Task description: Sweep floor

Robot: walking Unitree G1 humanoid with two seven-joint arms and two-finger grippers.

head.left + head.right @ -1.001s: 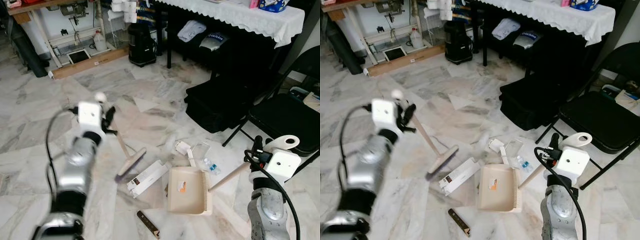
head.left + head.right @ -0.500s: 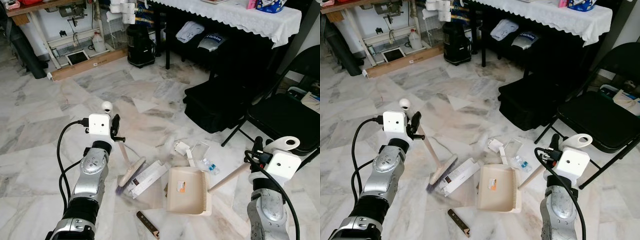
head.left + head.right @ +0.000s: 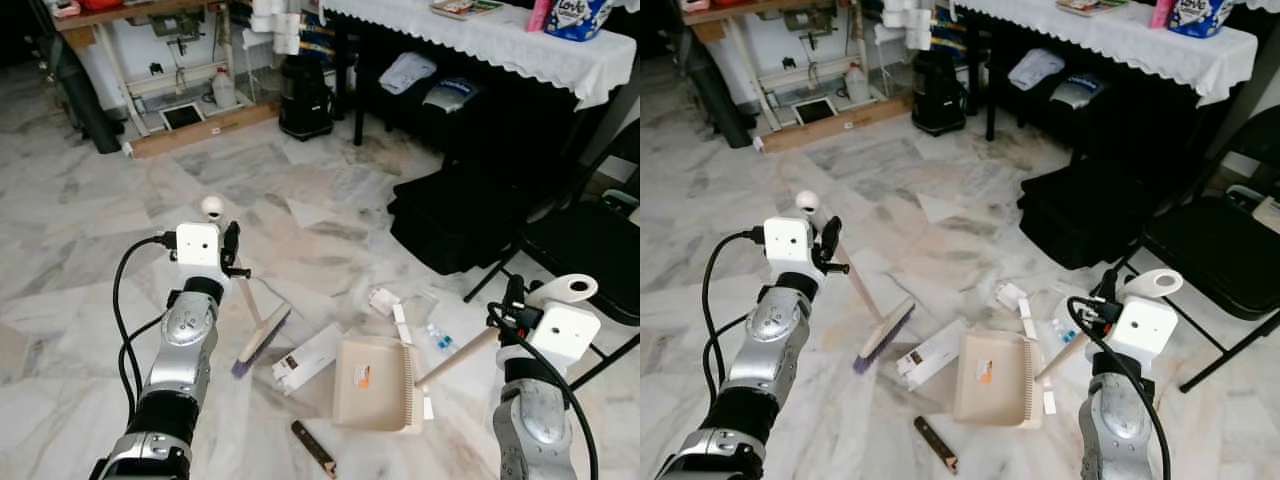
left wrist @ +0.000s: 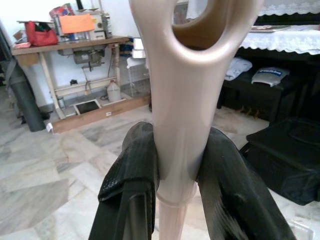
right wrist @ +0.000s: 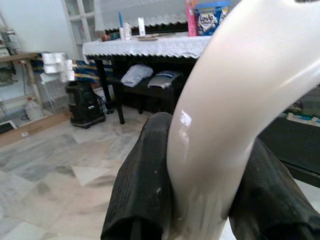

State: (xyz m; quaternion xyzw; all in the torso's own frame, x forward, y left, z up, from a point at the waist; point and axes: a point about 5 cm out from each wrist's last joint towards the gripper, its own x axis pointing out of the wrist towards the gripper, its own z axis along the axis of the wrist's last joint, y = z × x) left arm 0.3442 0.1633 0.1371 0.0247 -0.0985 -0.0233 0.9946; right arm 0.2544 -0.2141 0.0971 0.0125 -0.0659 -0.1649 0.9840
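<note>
**A:** Item one, hand broom (image 3: 262, 335): where is it, and how will it handle for you?

**B:** Centre-left of the frame, bristles on the marble floor (image 3: 110, 290). Light, stiff plastic, I judge. Your left gripper (image 4: 172, 170) clamps its handle near the top; keep that hold.

**A:** Item two, dustpan (image 3: 375, 383)?

**B:** Lower centre, flat. Right gripper (image 5: 200, 195) is clenched on its glossy, probably slippery handle.

**A:** Changes?

**B:** The camera shifted; the white box (image 3: 308, 357) still lies just beside the brush head.
</note>
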